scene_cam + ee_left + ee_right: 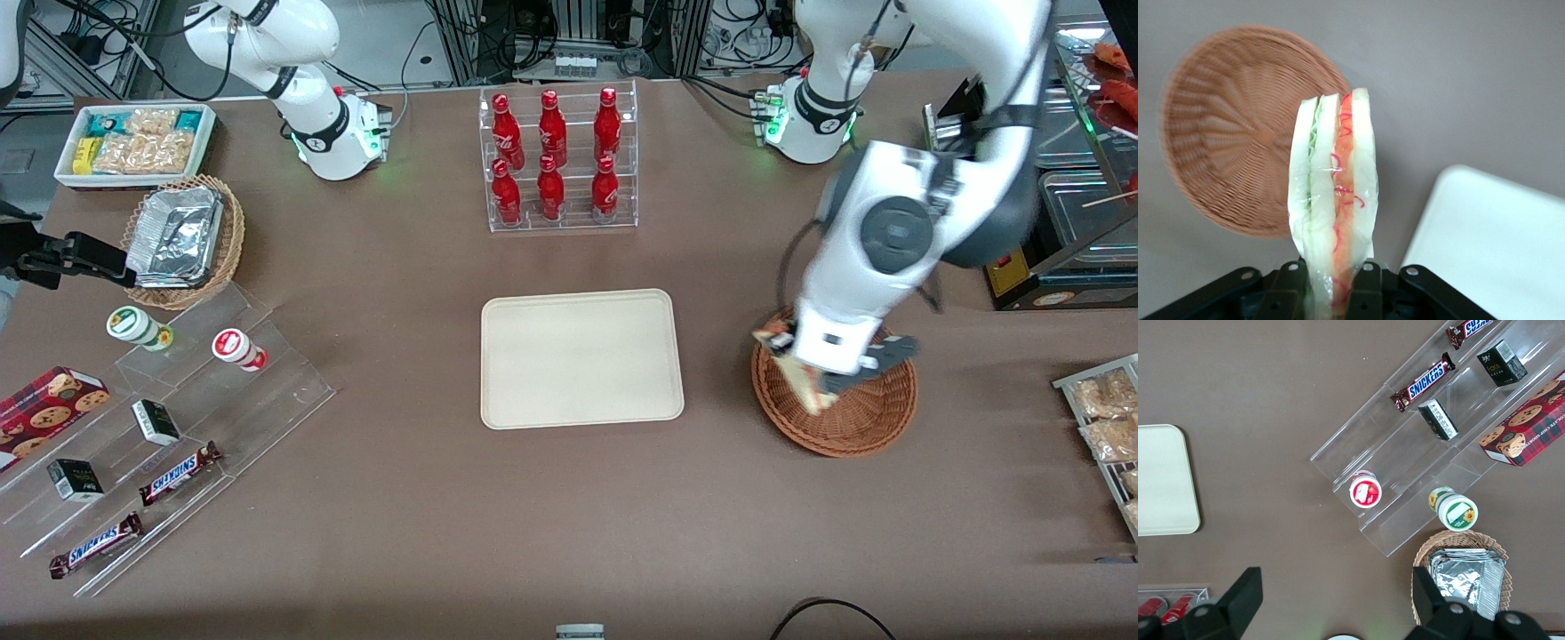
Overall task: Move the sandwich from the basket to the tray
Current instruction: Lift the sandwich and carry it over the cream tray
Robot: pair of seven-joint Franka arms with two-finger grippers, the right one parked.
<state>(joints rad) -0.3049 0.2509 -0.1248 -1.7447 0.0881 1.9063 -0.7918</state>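
Observation:
The sandwich [794,373], a wrapped wedge of pale bread with green and red-orange layers [1333,200], hangs lifted above the reddish-brown wicker basket [853,436]. My left gripper [827,387] is shut on its lower end, one black finger [1365,293] on each side of the wedge. In the wrist view the basket [1238,127] lies below with nothing in it. The cream tray [582,358] lies flat in the table's middle, beside the basket toward the parked arm's end; its corner [1498,247] shows close to the sandwich. The tray [1161,480] holds nothing.
A clear rack of red bottles [560,160] stands farther from the front camera than the tray. Toward the parked arm's end are a tan basket with foil containers [182,240], a white snack box [133,142] and an acrylic stand with snacks [160,427]. Packets [1107,418] lie at the working arm's end.

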